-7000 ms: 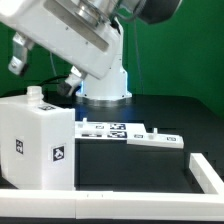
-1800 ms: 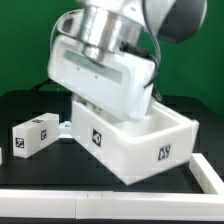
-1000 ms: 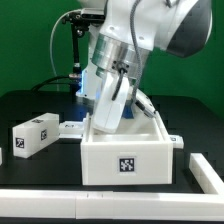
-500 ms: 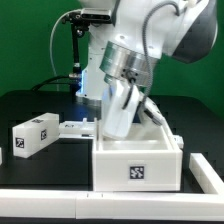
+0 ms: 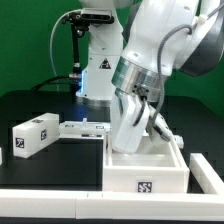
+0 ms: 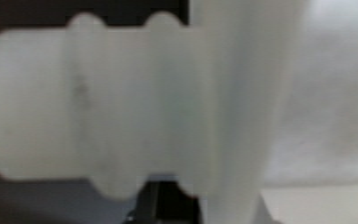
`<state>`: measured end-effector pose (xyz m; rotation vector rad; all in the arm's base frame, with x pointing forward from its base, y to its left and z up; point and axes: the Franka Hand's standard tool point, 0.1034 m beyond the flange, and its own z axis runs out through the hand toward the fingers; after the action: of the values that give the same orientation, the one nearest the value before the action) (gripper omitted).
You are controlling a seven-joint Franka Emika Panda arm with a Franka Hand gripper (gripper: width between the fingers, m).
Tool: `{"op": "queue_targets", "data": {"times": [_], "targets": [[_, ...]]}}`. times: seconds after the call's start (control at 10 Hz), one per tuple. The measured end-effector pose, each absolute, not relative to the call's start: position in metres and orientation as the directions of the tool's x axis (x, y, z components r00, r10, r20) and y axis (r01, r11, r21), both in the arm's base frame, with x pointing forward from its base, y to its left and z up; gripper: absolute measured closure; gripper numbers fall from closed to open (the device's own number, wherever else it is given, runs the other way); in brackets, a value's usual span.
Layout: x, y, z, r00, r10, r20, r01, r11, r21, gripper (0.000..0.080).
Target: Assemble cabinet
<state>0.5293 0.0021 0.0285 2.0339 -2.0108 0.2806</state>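
The cabinet's open white shell (image 5: 130, 172) stands on the black table at the exterior view's lower right, open side up, with a tag on its front wall. My gripper (image 5: 138, 140) reaches down into it and is shut on one of its walls. In the wrist view a white ribbed shape fills the left half and the white shell wall (image 6: 247, 100) the right, blurred and very close. A smaller white cabinet block (image 5: 32, 135) with tags lies apart at the exterior view's left.
The marker board (image 5: 85, 130) lies flat between the block and the shell. White border rails run along the table's front (image 5: 50, 205) and right (image 5: 205, 165). The arm's base (image 5: 100, 85) stands behind.
The shell, held in my gripper, has slid toward the exterior view's right and nearer the front rail. The small block has not moved.
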Motion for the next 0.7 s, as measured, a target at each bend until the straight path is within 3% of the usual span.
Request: {"op": "queue_targets", "data": {"times": [0.3, 0.7], "targets": [[0.531, 0.021, 0.025, 0.041, -0.946, 0.323, -0.996, -0.015, 0.085, 0.0768], [0.531, 0.034, 0.017, 0.024, -0.937, 0.35, -0.998, 0.0, 0.067, 0.0764]]}}
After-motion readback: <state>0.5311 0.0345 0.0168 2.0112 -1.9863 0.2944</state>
